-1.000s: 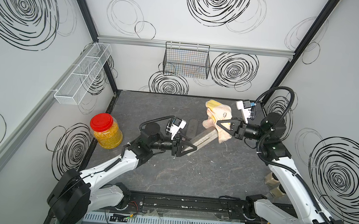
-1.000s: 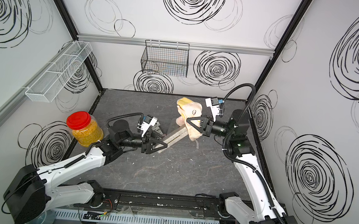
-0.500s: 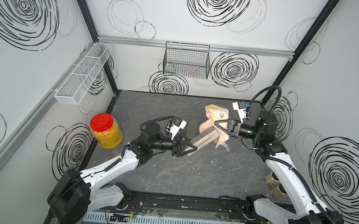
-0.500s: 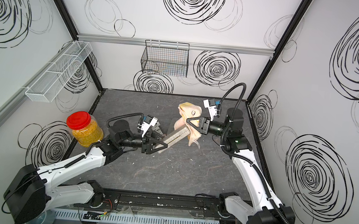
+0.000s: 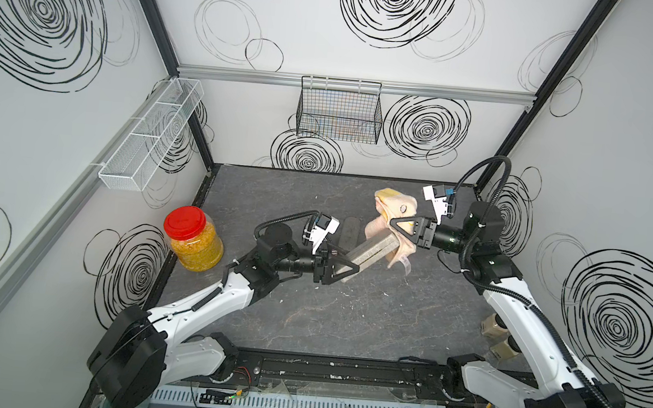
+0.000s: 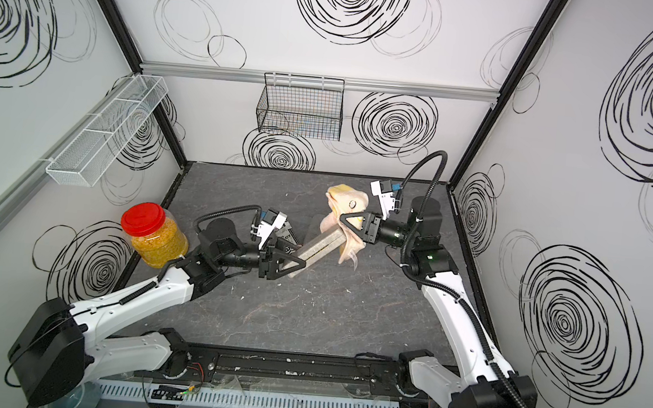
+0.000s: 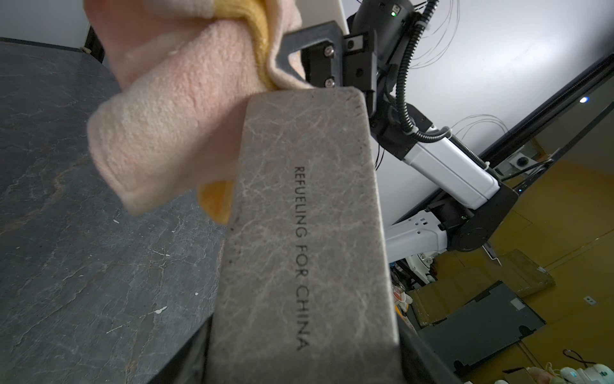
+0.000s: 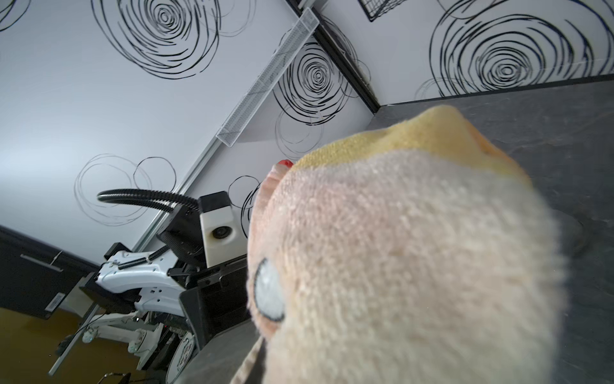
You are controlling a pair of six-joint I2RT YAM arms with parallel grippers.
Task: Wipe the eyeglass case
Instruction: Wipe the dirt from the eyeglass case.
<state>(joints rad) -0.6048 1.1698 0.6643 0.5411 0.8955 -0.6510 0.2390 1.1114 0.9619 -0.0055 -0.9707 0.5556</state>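
Left gripper grips one end of grey rectangular textured eyeglass case. Right gripper clenched on pink-yellow fleece cloth, draped over case's far end.

Robotics lab test cell, swirl-printed wall panels, black frame posts, dark tabletop

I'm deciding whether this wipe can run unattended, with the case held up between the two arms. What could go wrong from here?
1. The left gripper pinches the case by one end only, in mid-air. Pressure from the cloth at the far end could lever the case loose and drop it.
2. The right gripper sits right at that far end, so its fingers, rather than the cloth, might scrape the case.
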